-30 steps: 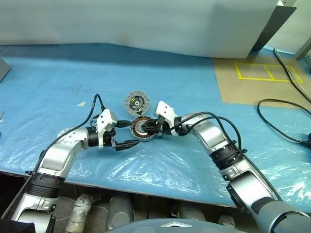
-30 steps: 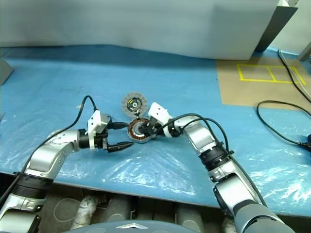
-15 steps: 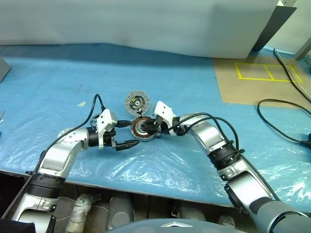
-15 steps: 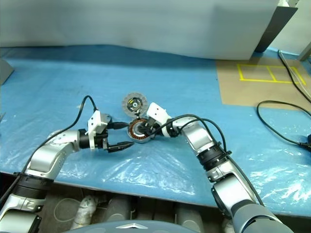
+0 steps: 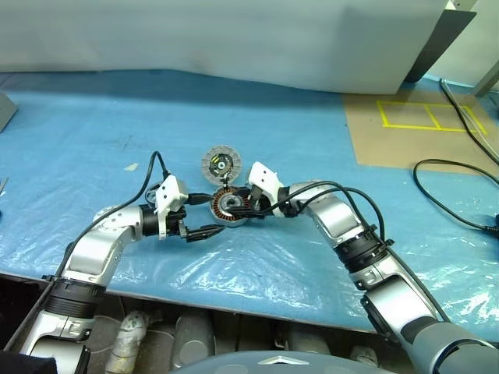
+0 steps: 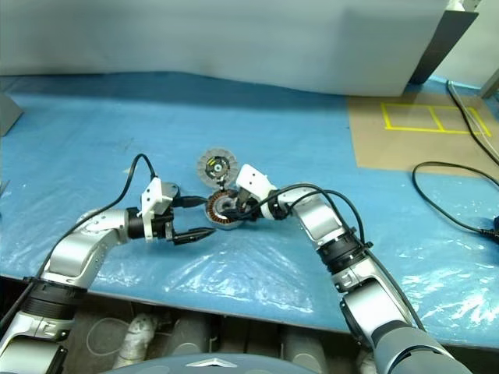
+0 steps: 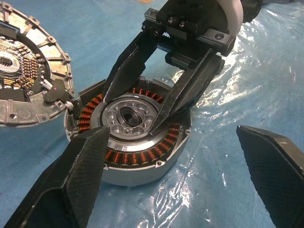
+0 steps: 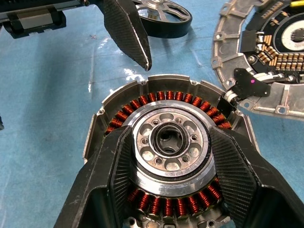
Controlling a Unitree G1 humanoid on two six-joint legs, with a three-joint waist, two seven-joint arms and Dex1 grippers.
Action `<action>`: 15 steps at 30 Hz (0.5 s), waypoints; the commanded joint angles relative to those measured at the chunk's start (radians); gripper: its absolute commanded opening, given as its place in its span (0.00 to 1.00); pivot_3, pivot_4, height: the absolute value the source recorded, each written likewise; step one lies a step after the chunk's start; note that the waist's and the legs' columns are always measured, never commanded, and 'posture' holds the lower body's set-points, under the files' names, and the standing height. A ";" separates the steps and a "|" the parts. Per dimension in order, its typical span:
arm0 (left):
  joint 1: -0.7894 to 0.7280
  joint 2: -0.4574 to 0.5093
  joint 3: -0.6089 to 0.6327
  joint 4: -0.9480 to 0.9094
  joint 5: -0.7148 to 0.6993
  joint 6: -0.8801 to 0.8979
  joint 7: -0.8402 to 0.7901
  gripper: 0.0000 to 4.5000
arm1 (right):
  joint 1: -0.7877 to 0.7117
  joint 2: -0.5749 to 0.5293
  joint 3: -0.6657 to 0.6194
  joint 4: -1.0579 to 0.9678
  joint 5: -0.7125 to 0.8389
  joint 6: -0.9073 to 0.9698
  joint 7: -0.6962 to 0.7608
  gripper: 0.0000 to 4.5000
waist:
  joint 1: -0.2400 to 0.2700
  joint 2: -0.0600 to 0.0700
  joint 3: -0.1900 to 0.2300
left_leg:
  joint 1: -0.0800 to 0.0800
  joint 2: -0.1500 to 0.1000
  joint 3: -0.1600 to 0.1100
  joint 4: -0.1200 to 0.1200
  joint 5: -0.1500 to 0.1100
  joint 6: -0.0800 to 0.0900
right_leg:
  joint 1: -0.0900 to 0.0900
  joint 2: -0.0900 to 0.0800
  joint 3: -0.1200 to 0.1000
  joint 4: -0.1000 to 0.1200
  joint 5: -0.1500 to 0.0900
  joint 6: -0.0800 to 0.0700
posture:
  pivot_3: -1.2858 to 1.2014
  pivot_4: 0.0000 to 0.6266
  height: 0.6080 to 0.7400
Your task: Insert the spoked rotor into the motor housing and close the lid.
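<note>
The motor housing [image 5: 228, 206], a ring of copper coils around a silver hub [image 8: 169, 142], lies on the blue sheet. My right gripper [image 5: 243, 204] reaches over it from the right; its jaws are open, with one black finger [image 8: 111, 166] on each side of the hub, above the coils. Left of the housing, my left gripper [image 5: 204, 214] stands wide open and holds nothing, one finger [image 7: 85, 156] near the housing's rim. The lid [image 5: 219, 164], a round silver disc with a circuit board, lies flat just behind the housing. The spoked rotor [image 8: 166, 21] lies just behind the left gripper's body.
A brown board [image 5: 413, 125] with yellow tape lines lies at the far right. A black cable [image 5: 452, 206] loops beside it. A white panel [image 5: 234, 39] stands along the back. The table's front edge [image 5: 234, 300] runs just below my arms.
The right gripper's fingers look slightly wider apart over the housing. Both arms and all the parts have stayed where they were.
</note>
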 commanded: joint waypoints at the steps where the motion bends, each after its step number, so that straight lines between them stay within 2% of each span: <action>1: -0.007 -0.001 0.010 -0.006 -0.006 -0.013 0.000 1.00 | -0.009 0.000 -0.050 -0.067 0.053 0.030 0.017 0.55 | 0.000 0.000 0.000 | 0.000 0.000 0.000 0.000 0.000 0.000 | 0.000 0.000 0.000 0.000 0.000 0.000 | 0.52 0.24 1.00; 5: -0.008 -0.001 0.011 -0.005 -0.006 -0.013 0.000 1.00 | -0.016 0.009 -0.084 -0.105 0.100 0.071 0.027 0.55 | 0.000 0.000 0.000 | 0.000 0.000 0.000 0.000 0.000 0.000 | 0.000 0.000 0.000 0.000 0.000 0.000 | 0.52 0.24 1.00; 6: -0.007 0.000 0.011 -0.005 -0.006 -0.013 0.001 1.00 | -0.018 0.016 -0.094 -0.110 0.112 0.073 0.024 0.52 | 0.000 0.000 0.000 | 0.000 0.000 0.000 0.000 0.000 0.000 | 0.000 0.000 0.000 0.000 0.000 0.000 | 0.52 0.24 1.00; 8: -0.007 0.000 0.012 -0.006 -0.005 -0.012 0.002 1.00 | -0.020 0.026 -0.106 -0.113 0.125 0.072 0.017 0.43 | 0.000 0.000 0.000 | 0.000 0.000 0.000 0.000 0.000 0.000 | 0.000 0.000 0.000 0.000 0.000 0.000 | 0.52 0.24 1.00; 13: -0.002 0.003 0.015 -0.015 -0.008 -0.008 0.004 1.00 | -0.003 0.029 -0.066 -0.085 0.096 0.054 0.014 0.06 | 0.000 0.000 0.000 | 0.000 0.000 0.000 0.000 0.000 0.000 | 0.000 0.000 0.000 0.000 0.000 0.000 | 0.52 0.24 1.00; 14: -0.001 0.003 0.015 -0.018 -0.009 -0.007 0.005 1.00 | -0.003 0.030 -0.064 -0.082 0.095 0.056 0.012 0.00 | 0.000 0.000 0.000 | 0.000 0.000 0.000 0.000 0.000 0.000 | 0.000 0.000 0.000 0.000 0.000 0.000 | 0.52 0.24 1.00; 15: 0.001 0.003 0.015 -0.021 -0.009 -0.006 0.007 1.00 | -0.004 0.031 -0.062 -0.081 0.093 0.057 0.008 0.00 | 0.000 0.000 0.000 | 0.000 0.000 0.000 0.000 0.000 0.000 | 0.000 0.000 0.000 0.000 0.000 0.000 | 0.52 0.24 1.00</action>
